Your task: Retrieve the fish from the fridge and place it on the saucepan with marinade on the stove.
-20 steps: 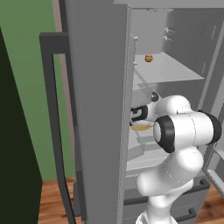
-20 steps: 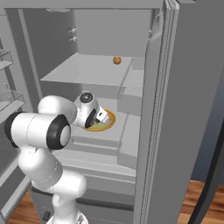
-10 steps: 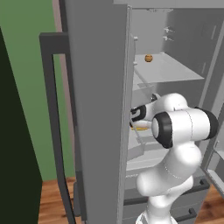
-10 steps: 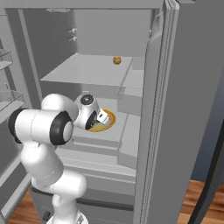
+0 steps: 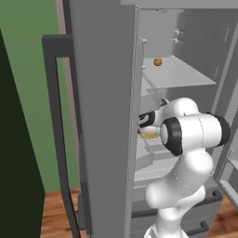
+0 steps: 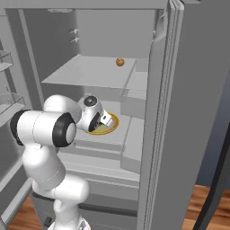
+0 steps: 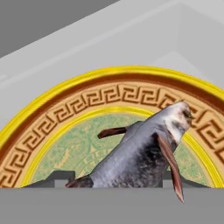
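The slim dark grey fish (image 7: 144, 157) with a paler head lies on the round plate (image 7: 52, 127) with a yellow rim, brown key-pattern band and pale green centre. In the hand view its long axis runs from about seven o'clock to one o'clock: the head points up toward one o'clock, the tail end sinks to the lower edge between the two small dark finger tips (image 7: 61, 178). A reddish fin sticks out toward ten o'clock, another trails down toward five o'clock. The tips stand either side of the fish's rear body, close to it; whether they already press on it I cannot tell.

The plate sits on a white middle shelf (image 6: 112, 134) inside the tall grey double-door fridge (image 5: 102, 116), doors open. The gripper (image 6: 104, 120) on the white arm reaches down over the plate. At twelve o'clock from it, on the shelf above, rests a tiny orange ball (image 6: 120, 62), well apart.

Against half a second ago, the arm's elbow has shifted slightly and the hand sits a touch higher over the plate; plate and ball lie as before
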